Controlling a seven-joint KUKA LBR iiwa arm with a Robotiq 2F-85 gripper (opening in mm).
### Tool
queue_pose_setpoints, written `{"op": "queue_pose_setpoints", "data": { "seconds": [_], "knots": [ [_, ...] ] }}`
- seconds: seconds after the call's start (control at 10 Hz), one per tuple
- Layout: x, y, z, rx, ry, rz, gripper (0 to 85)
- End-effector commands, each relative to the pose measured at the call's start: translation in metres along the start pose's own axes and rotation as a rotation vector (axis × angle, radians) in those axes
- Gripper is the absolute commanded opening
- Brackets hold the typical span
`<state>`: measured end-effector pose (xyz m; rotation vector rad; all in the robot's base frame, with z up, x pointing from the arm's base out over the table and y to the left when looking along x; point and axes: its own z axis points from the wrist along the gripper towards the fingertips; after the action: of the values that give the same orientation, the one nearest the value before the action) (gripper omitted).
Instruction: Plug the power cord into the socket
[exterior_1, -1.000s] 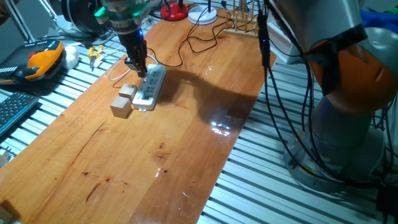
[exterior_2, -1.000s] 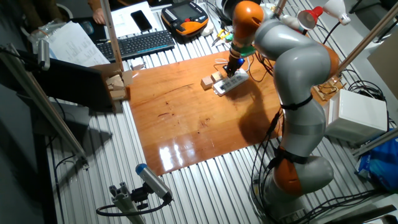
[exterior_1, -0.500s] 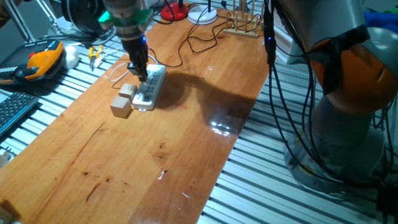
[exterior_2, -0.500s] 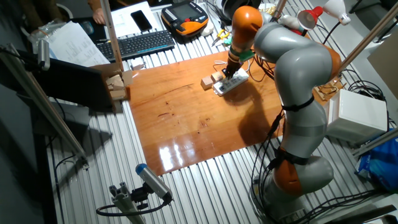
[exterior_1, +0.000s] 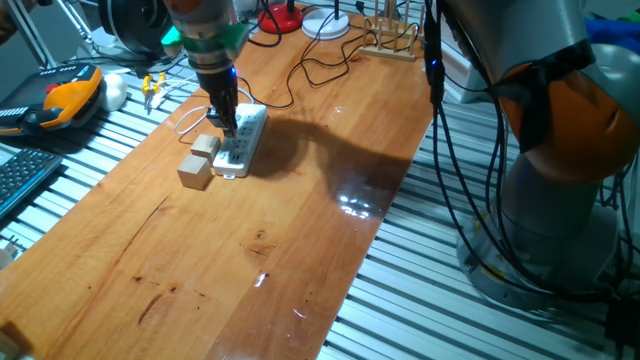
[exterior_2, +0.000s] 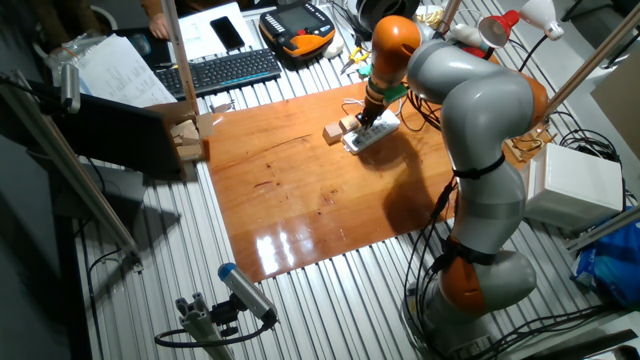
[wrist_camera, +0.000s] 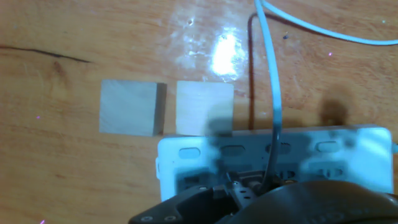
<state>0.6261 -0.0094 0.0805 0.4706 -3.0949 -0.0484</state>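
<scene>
The socket is a white power strip (exterior_1: 244, 140) lying on the wooden table; it also shows in the other fixed view (exterior_2: 372, 132) and in the hand view (wrist_camera: 193, 158). My gripper (exterior_1: 227, 126) stands upright right over the strip's middle outlets, fingertips at its top face (exterior_2: 367, 119). In the hand view the gripper (wrist_camera: 249, 198) is shut around the end of the white power cord (wrist_camera: 273, 99), which runs down into the fingers. The plug itself is hidden between the fingers. The cord's loop (exterior_1: 189, 114) trails off behind the strip.
Two tan cube blocks (wrist_camera: 129, 107) (wrist_camera: 204, 107) sit side by side against the strip's long edge, also seen in both fixed views (exterior_1: 197, 171). A thin black cable (exterior_1: 300, 72) winds across the back of the table. A keyboard (exterior_2: 232, 70) and a pendant (exterior_1: 68, 96) lie off the table.
My gripper has moved down and slightly along the strip toward the blocks' end, holding the cord's end over the outlets. The strip and blocks have not moved.
</scene>
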Motion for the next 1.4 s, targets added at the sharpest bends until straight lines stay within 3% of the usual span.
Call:
{"op": "queue_pose_setpoints", "data": {
  "seconds": [0.0,0.3,0.9,1.3],
  "knots": [
    [0.0021,0.0012,0.0015,-0.003,-0.001,-0.003,0.0],
    [0.009,0.0061,-0.0015,0.002,-0.001,-0.003,0.0],
    [0.0104,0.0012,0.0013,0.021,-0.016,-0.021,0.0],
    [0.0117,0.0013,0.0057,0.017,-0.019,-0.015,0.0]
  ]
}}
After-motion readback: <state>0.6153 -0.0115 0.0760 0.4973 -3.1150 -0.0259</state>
